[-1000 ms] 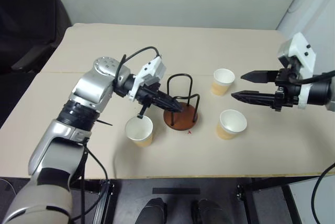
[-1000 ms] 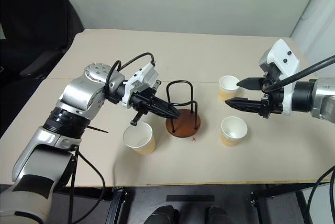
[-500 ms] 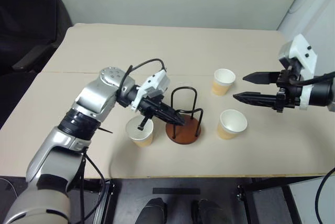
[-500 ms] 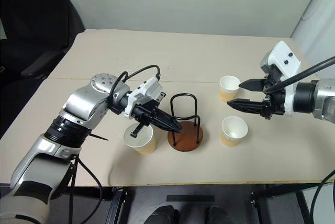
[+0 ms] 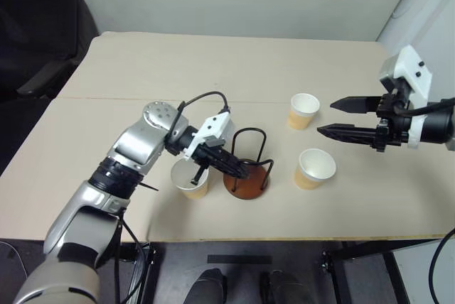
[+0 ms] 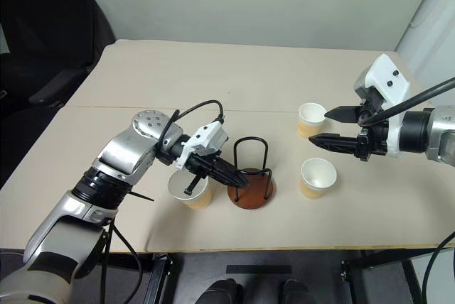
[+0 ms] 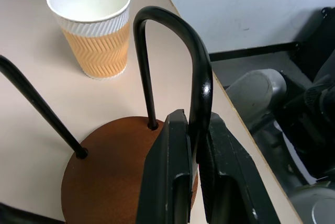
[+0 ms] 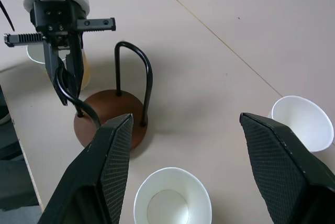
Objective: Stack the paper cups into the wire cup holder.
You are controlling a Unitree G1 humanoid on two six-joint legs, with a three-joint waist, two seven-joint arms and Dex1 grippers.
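Note:
The wire cup holder (image 5: 247,173), black wire loops on a round reddish-brown base, stands near the table's front edge. My left gripper (image 7: 194,125) is shut on one of its upright loops (image 7: 175,28). One tan paper cup (image 5: 190,180) stands just left of the holder, partly under my left wrist. Two more paper cups stand to the right, a farther one (image 5: 303,110) and a nearer one (image 5: 313,168). My right gripper (image 5: 325,117) hovers open above and between these two, holding nothing.
The beige table (image 5: 213,69) has a seam line across its middle, and its front edge (image 5: 284,237) lies close to the holder. A dark chair (image 5: 35,34) stands off the table's far left corner.
My left gripper has lowered the wire cup holder and brought it toward the table's front edge. The right arm and the cups have stayed in place.

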